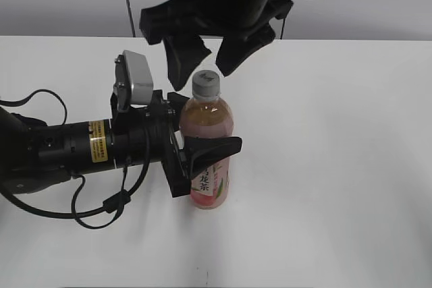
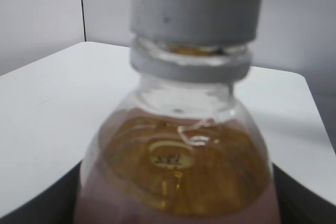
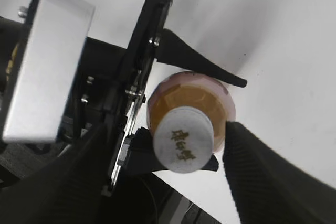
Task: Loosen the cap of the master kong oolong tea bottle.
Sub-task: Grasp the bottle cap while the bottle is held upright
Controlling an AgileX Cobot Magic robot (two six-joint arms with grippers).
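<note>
The master kong oolong tea bottle (image 1: 210, 160) stands upright on the white table, clear with amber-pink tea and a pink label. My left gripper (image 1: 202, 126) comes in from the left and is shut on the bottle's body just below the shoulder, one finger (image 1: 219, 146) across the front. In the left wrist view the bottle (image 2: 178, 171) fills the frame, with the cap (image 2: 195, 6) at the top. The white cap (image 1: 206, 83) is on the neck. My right gripper (image 1: 199, 79) hangs over it, open, a finger on each side and not touching. From above, the cap (image 3: 182, 139) sits between these fingers (image 3: 268, 177).
The left arm's grey camera block (image 1: 133, 79) rises beside the bottle's neck, close to the right gripper's left finger. Black cables (image 1: 101, 210) loop on the table (image 1: 337, 166) under the left arm. A grey wall stands behind the table's far edge.
</note>
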